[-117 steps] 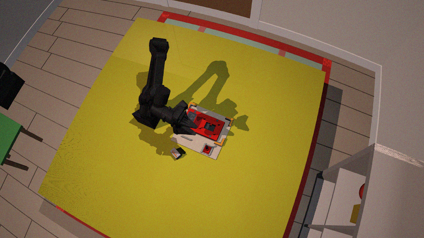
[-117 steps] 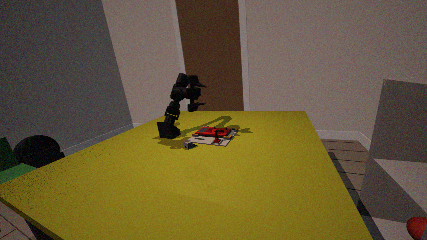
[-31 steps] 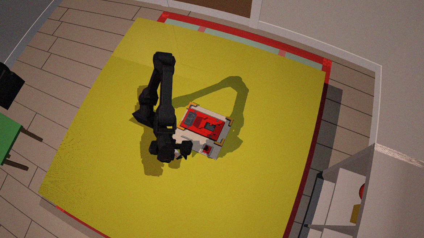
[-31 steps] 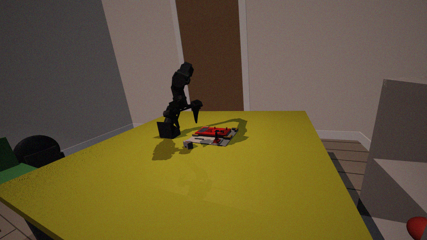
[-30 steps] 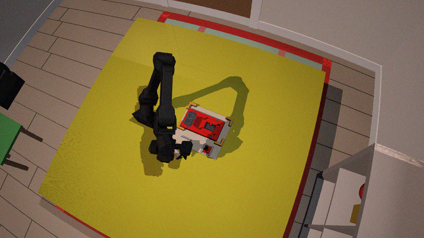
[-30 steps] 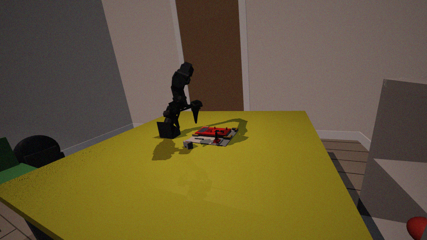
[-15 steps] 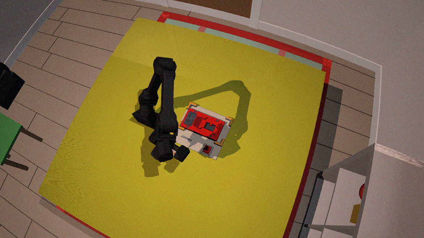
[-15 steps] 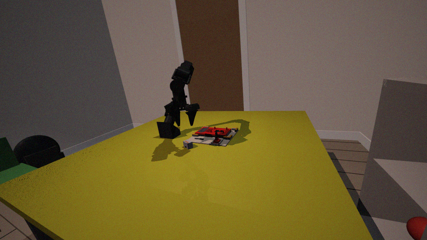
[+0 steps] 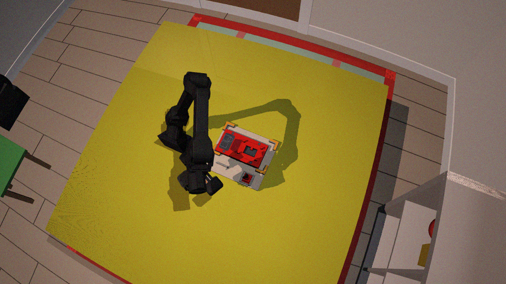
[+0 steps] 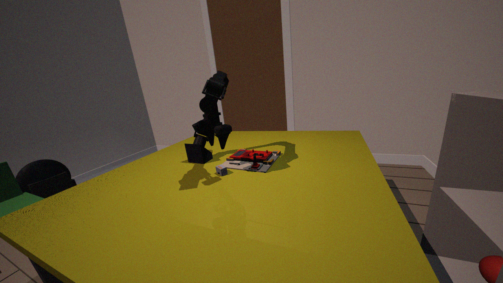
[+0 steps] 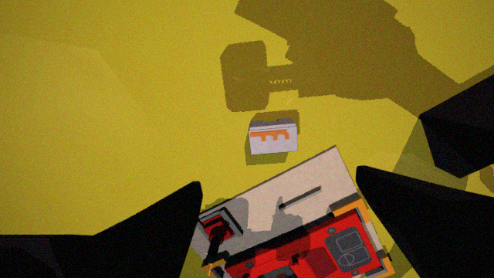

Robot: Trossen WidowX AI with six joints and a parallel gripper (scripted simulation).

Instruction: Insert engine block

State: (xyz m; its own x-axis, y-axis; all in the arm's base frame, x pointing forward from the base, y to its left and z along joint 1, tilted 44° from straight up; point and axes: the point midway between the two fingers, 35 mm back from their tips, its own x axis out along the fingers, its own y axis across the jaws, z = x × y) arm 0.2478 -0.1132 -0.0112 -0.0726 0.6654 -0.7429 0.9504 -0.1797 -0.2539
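The engine block [image 10: 221,170] [image 11: 274,139], a small grey-white block with an orange mark on top, stands on the yellow table just off the pale base plate's near left corner. In the top view the arm mostly hides it. The car body [image 9: 236,144] [image 10: 241,155] [image 11: 316,235] is a flat red piece on the plate. Its dark opening [image 9: 251,151] [image 11: 279,273] has no block in it; the wrist view cuts it off at the bottom edge. My gripper [image 9: 205,183] [image 10: 217,146] [image 11: 277,181] is open and empty, pointing down above the block and plate edge. The block's slot side is unclear.
The pale base plate [image 9: 218,166] [image 11: 262,198] has orange corner brackets around the car body. A red part with an upright black post [image 9: 247,177] [image 10: 255,164] [image 11: 218,231] stands on the plate's near right corner. A thin dark bar [image 11: 300,198] lies on the plate.
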